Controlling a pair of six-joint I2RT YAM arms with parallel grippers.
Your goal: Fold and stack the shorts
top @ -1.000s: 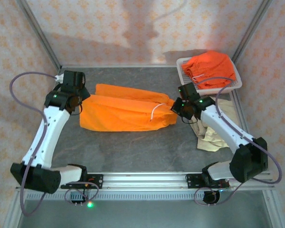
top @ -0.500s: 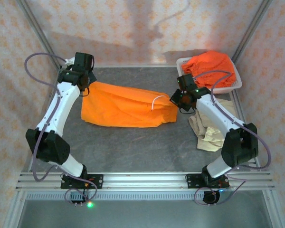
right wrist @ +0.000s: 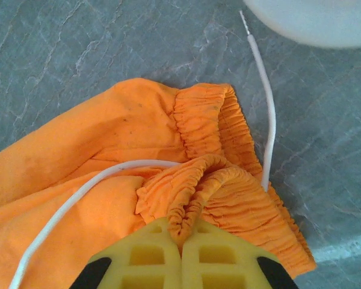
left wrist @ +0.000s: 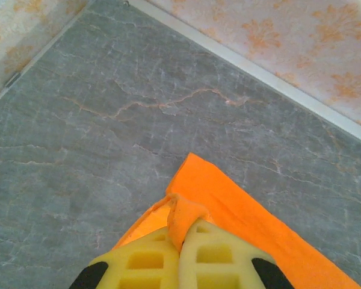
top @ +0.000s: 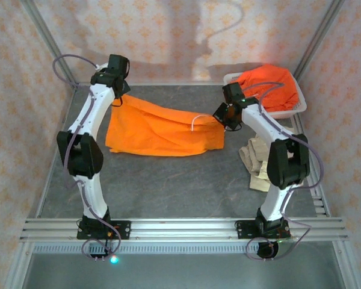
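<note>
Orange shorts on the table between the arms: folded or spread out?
Spread out: the orange shorts are stretched between left claw and right claw, each shut on one end.

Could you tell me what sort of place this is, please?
Likely a lab robot cell, not a home: left arm and right arm bolted to an aluminium rail, a grey marbled table boxed in by patterned wall panels, with orange shorts staged as practice laundry.

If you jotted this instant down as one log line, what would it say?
left gripper: shut on spread orange shorts corner | right gripper: shut on their waistband | beige shorts: folded, right side
</note>
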